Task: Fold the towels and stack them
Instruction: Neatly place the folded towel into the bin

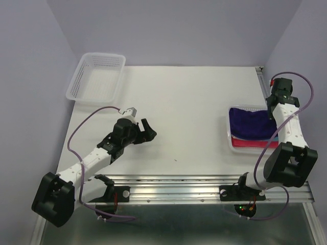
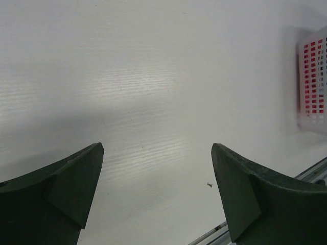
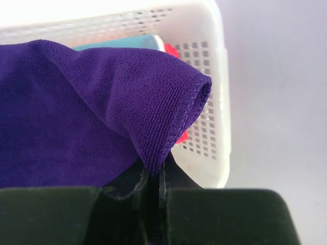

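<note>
A dark purple towel (image 1: 249,121) lies on top in the white mesh basket (image 1: 228,131) at the table's right side. Under it a pink-red towel (image 1: 250,142) shows. My right gripper (image 1: 270,109) is over the basket's far right part. In the right wrist view it (image 3: 156,176) is shut on a corner of the purple towel (image 3: 92,117), which rises from the pile. Behind the purple one a light blue towel (image 3: 122,42) and a bit of the pink-red towel (image 3: 171,50) peek out. My left gripper (image 1: 148,129) (image 2: 157,150) hangs open over bare table, left of centre.
Another white mesh basket (image 1: 97,76) stands at the back left corner, with nothing in it. An aluminium rail (image 1: 204,184) runs along the near edge. Walls close the table at the back and both sides. A small dark speck (image 2: 209,184) lies on the table.
</note>
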Robot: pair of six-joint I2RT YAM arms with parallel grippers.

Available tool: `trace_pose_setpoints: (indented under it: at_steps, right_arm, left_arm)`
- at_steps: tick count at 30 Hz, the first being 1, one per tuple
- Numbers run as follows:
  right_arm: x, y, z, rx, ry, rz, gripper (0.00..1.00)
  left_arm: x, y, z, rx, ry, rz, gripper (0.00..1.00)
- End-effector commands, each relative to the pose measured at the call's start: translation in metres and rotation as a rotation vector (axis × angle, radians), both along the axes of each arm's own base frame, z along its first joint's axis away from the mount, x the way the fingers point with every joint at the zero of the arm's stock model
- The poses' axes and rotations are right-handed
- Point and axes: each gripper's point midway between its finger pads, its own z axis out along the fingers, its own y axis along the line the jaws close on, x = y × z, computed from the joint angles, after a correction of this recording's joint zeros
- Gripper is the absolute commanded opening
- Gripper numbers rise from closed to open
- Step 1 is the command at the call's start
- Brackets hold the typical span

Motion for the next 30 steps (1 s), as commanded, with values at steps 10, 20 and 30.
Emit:
trace_pose_setpoints:
  at_steps: [10,20,30]
  right_arm:
    - [0.024,-0.039,0.041,-0.082,-0.103,0.029,0.04]
    - [0.032,-0.056,0.044,-0.08,-0.126,-0.024,1.0]
    - [0.036,0.0,0.149,0.195,-0.659,-0.123,1.0]
  left_arm:
    - [0.007,-0.002,0.0,-0.001,-0.034,-0.011,0.99]
    - [0.008,0.0,0.004,0.003,-0.047,-0.002,0.99]
    - [0.017,0.012,0.042,-0.017,-0.115,0.095,0.99]
